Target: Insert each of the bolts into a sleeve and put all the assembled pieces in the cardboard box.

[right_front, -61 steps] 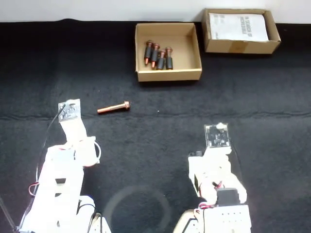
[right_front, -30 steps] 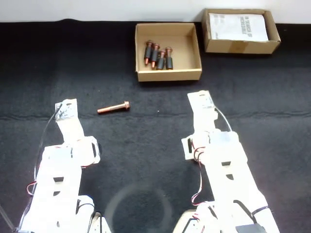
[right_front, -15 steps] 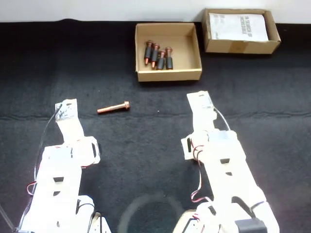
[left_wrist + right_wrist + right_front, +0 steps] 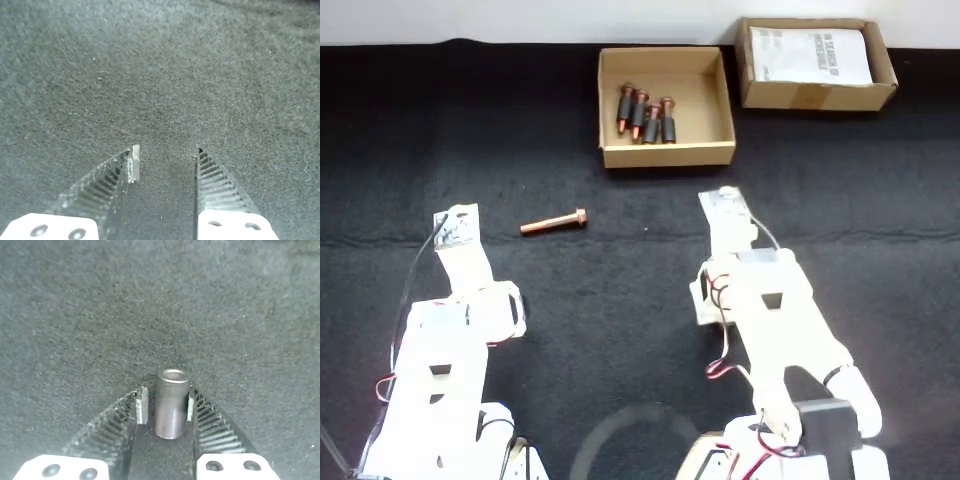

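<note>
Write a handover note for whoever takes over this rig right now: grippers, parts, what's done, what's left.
The left gripper is open, empty, above bare mat.
The right gripper is part open around a sleeve.
The bolt lies loose on the mat, outside the box.
Done: four assembled pieces in the box.
Left: bolt into sleeve, then that piece into the box.
</note>
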Motion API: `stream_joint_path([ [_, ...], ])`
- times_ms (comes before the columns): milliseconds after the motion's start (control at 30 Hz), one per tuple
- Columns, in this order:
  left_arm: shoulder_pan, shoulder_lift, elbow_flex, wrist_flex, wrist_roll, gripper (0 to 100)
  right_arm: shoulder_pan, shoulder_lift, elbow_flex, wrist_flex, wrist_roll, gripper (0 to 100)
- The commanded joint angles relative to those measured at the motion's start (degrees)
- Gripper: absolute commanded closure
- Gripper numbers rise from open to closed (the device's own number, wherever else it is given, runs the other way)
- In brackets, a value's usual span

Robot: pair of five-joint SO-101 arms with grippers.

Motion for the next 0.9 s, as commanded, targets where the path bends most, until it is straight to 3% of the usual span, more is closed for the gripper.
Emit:
stream_joint_path([
  [0, -0.92, 0.13, -2.07, 0.18, 0.44, 82, -0.31, 2.07, -1.98, -0.31, 0.18, 88.2],
  [333, -2.42, 0.13, -2.15, 0.18, 0.44, 82, -0.04, 11.38, -5.93, -0.57, 0.26, 88.5],
  [467, -2.42, 0.13, -2.15, 0.18, 0.44, 82, -0.04, 15.96, -8.40, -0.31, 0.18, 99.6],
  [567, -2.42, 0.13, -2.24, 0.09, 0.44, 82, -0.04, 16.31, -8.75, -0.04, 0.18, 99.2],
  [867, -2.42, 0.13, -2.24, -0.09, 0.44, 82, 0.04, 3.65, -20.35, 14.55, 0.18, 99.1],
])
